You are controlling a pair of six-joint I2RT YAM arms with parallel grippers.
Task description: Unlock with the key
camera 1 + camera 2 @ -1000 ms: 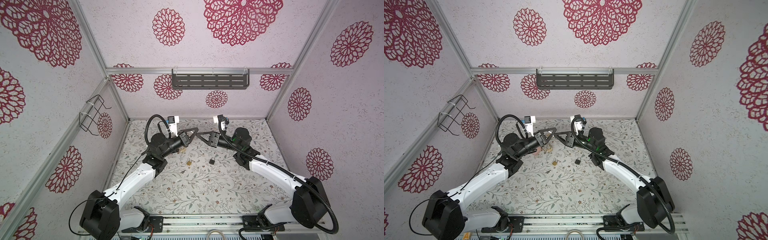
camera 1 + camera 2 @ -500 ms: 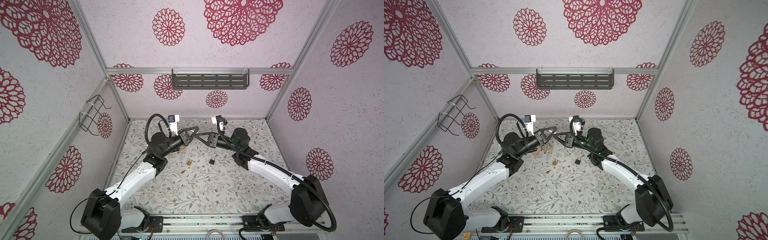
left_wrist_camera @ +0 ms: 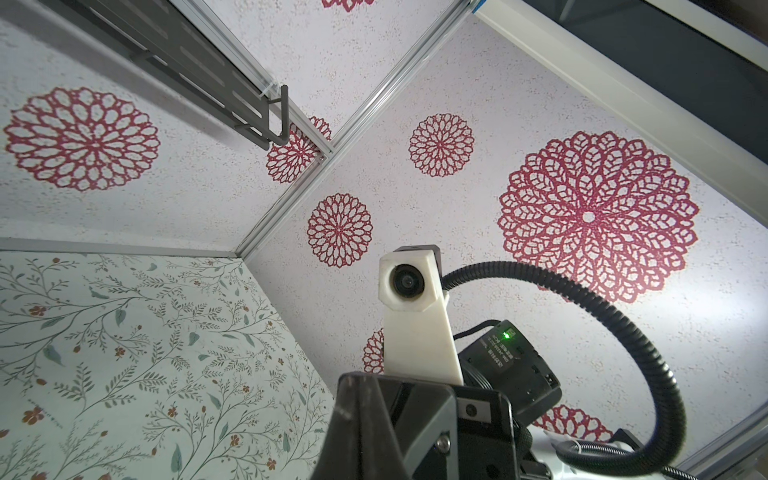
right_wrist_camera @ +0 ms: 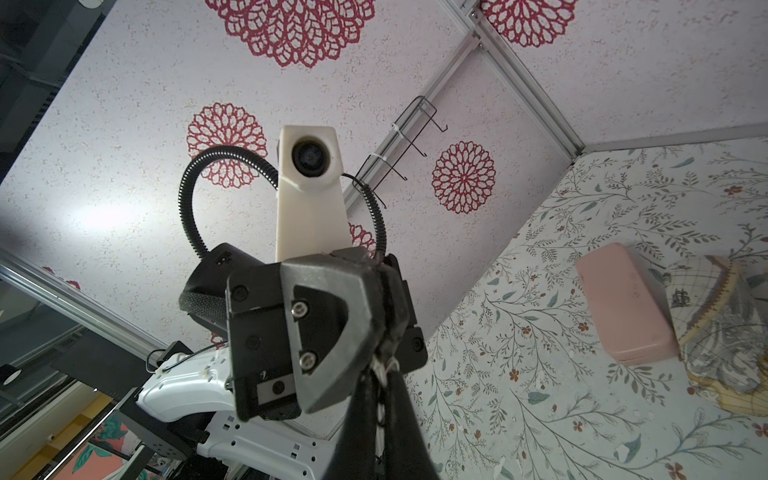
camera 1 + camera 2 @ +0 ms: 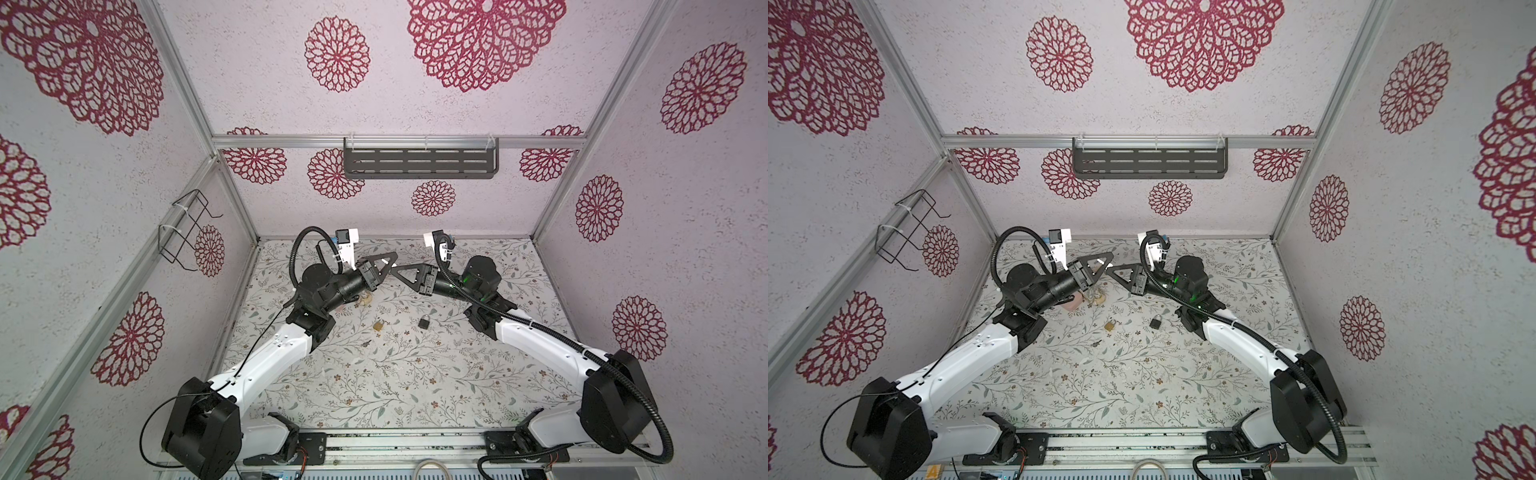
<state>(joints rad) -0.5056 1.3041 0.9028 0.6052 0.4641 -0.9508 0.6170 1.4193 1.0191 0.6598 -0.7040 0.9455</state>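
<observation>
Both hands hang in the air over the far part of the counter (image 5: 415, 374), aimed at each other. The left hand (image 5: 390, 262) and the right hand (image 5: 397, 272) meet tip to tip, touching or very nearly so in both top views. The left hand's fingers are pressed together. The right hand's fingers (image 4: 357, 424) also lie together, as its wrist view shows. A small white bit sits just where the two hands' tips meet, too small to tell what it is or which hand has it.

Neither padlock is in a hand. Both rest on the counter below the hands and nearer the robot's base. A brass padlock (image 5: 378, 325) lies roughly under the meeting point, and a dark padlock (image 5: 424, 322) lies near it on the right hand's side, the two apart. A small dark key (image 5: 366, 343) lies flat on the counter just beyond the brass padlock, toward the left arm's base and apart from both locks.

Under the left hand's wrist a pink case (image 4: 623, 303) lies on the counter, with a patterned fan-like thing (image 4: 723, 332) just beside it
</observation>
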